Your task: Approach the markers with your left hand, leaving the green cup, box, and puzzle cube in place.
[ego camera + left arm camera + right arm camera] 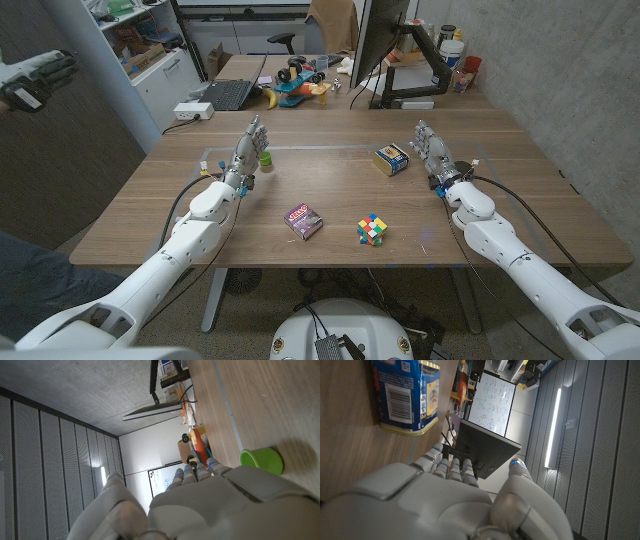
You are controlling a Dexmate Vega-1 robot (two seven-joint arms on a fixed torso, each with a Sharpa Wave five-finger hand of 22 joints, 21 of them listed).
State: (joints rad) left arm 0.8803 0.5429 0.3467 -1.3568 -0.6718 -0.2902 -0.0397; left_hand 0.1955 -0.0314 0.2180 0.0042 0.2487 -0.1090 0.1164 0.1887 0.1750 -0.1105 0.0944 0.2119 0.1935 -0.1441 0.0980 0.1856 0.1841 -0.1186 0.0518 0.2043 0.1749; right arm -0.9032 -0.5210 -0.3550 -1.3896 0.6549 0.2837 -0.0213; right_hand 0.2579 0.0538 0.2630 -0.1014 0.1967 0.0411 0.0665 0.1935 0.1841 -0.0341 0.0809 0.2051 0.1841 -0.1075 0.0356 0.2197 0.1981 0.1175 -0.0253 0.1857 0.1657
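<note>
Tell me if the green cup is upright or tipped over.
Upright. The head view shows the green cup standing on the table beside the left robot hand, and the left wrist view shows its open rim facing away from the wood.

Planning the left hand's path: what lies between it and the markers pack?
Bare wood only, in the head view: the left hand stands by the green cup; the markers pack lies nearer the robot.

Bare worktop [330,185] lies between the left robot hand [248,150] and the markers pack [303,221]. The green cup [266,158] stands just beside its fingers; the puzzle cube [372,229] and box [391,159] sit farther right.
</note>
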